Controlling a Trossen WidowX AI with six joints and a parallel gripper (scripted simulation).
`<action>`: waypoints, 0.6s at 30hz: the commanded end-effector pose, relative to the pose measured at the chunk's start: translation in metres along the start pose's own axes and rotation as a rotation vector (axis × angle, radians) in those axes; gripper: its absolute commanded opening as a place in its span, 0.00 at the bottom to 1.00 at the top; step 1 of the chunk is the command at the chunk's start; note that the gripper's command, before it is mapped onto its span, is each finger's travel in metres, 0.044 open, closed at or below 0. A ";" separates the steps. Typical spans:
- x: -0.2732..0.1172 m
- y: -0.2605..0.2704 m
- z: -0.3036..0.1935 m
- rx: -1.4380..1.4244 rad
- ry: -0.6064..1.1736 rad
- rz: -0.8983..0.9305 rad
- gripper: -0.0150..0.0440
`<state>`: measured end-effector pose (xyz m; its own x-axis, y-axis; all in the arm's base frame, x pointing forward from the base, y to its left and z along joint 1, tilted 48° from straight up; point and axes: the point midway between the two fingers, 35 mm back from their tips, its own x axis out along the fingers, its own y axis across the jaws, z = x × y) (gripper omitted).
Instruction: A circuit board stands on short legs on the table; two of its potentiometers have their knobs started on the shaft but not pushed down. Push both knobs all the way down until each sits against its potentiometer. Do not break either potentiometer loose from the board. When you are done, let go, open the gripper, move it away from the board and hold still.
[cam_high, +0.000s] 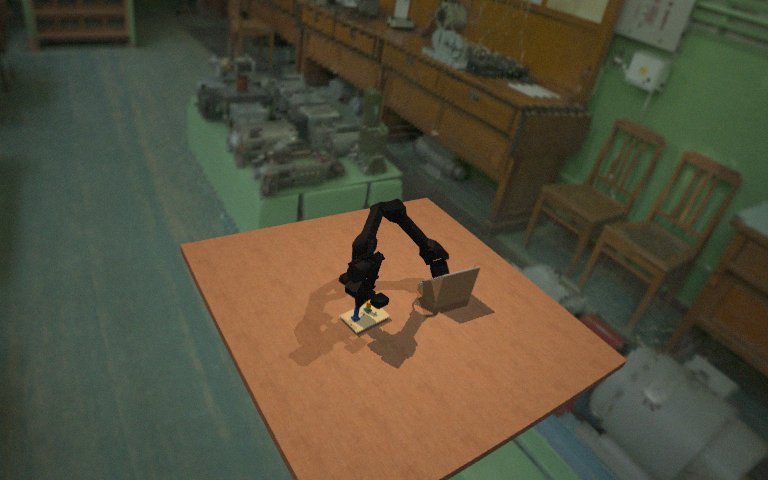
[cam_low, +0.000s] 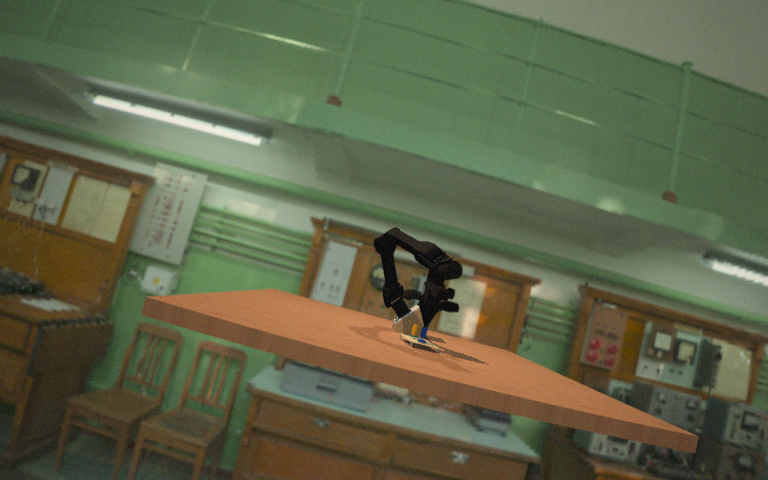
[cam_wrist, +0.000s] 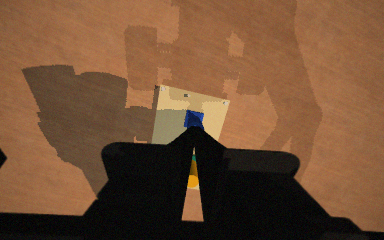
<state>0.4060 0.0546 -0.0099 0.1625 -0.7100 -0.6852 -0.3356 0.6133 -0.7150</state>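
Note:
The cream circuit board (cam_high: 372, 322) (cam_wrist: 215, 107) stands on the table. On it, an upright blue knob (cam_high: 355, 313) (cam_low: 423, 332) stands over a blue potentiometer (cam_wrist: 188, 118). A yellow knob (cam_high: 369, 303) (cam_low: 415, 329) (cam_wrist: 193, 181) stands upright over a green potentiometer (cam_high: 367, 310). My gripper (cam_high: 357, 306) (cam_low: 424, 324) (cam_wrist: 194, 130) is shut and empty, pointing down, with its tips at the top of the blue knob. The tips seem to touch it, but the exact contact is hidden. In the wrist view the fingers cover part of the board and the yellow knob. Whether either knob sits against its potentiometer is too small to tell.
A thin upright panel (cam_high: 459, 287) (cam_low: 408, 321) stands on the wooden table (cam_high: 396, 418) (cam_low: 271, 322) beside the arm's base. The arm arches from there to the board, and its shadow falls across the board and table.

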 end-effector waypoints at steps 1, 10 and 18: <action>0.011 -0.003 -0.001 0.010 0.016 0.001 0.25; 0.007 -0.003 0.000 0.010 0.016 0.002 0.25; -0.005 -0.003 0.002 0.010 0.016 0.003 0.25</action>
<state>0.4076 0.0560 -0.0061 0.1531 -0.7113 -0.6860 -0.3305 0.6174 -0.7139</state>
